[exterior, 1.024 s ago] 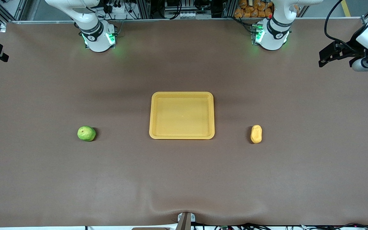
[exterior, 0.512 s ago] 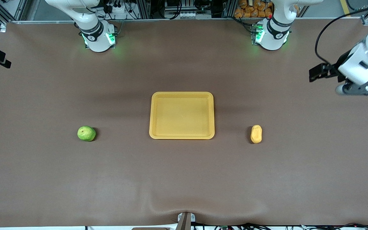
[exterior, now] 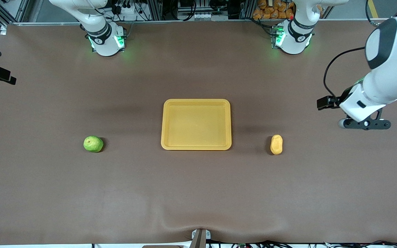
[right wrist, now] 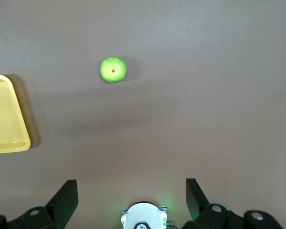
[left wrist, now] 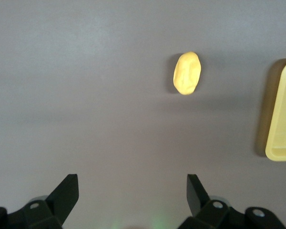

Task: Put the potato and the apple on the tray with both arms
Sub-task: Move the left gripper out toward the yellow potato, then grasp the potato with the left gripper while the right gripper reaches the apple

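Note:
The yellow-orange tray (exterior: 196,101) lies empty at mid-table. The green apple (exterior: 93,144) lies on the cloth toward the right arm's end. The potato (exterior: 276,144) lies toward the left arm's end. My left gripper (exterior: 326,102) hangs high over the cloth at the left arm's end, open and empty. Its wrist view shows the open gripper (left wrist: 132,187), the potato (left wrist: 186,73) and a tray corner (left wrist: 281,119). My right gripper (exterior: 7,79) shows only at the picture's edge. Its wrist view shows it open (right wrist: 132,188), high over the cloth, with the apple (right wrist: 113,69) and tray (right wrist: 5,114).
A brown cloth (exterior: 198,193) covers the whole table. The two arm bases (exterior: 106,39) (exterior: 292,38) with green lights stand along the edge farthest from the front camera. A small mount (exterior: 200,237) sits at the nearest edge.
My left arm has swung in over the table's end, toward the front camera and the potato. My right gripper has shifted a little the same way. Apple, potato and tray have not moved.

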You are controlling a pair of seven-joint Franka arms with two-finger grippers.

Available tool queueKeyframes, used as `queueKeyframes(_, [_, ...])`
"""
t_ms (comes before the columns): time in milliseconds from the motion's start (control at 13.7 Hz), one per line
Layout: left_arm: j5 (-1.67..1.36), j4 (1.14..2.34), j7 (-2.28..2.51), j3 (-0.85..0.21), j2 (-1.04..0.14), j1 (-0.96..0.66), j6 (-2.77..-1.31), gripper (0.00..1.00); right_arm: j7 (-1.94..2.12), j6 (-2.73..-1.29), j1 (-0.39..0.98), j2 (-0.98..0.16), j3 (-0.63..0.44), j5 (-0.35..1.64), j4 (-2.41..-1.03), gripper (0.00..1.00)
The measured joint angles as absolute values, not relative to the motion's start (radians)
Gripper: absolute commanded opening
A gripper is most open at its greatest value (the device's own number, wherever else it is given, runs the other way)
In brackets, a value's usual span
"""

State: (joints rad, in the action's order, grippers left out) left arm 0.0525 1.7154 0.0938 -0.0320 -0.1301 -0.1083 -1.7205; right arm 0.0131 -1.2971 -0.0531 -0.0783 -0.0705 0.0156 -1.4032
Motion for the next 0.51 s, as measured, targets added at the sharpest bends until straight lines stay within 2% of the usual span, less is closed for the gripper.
queueKeyframes(512, [0.052,1.944,0.135,-0.035,-0.156,-0.112,-2.061,1.00,0.013,-1.319,-0.055,-0.138,-0.069,0.016,-1.401,1.00])
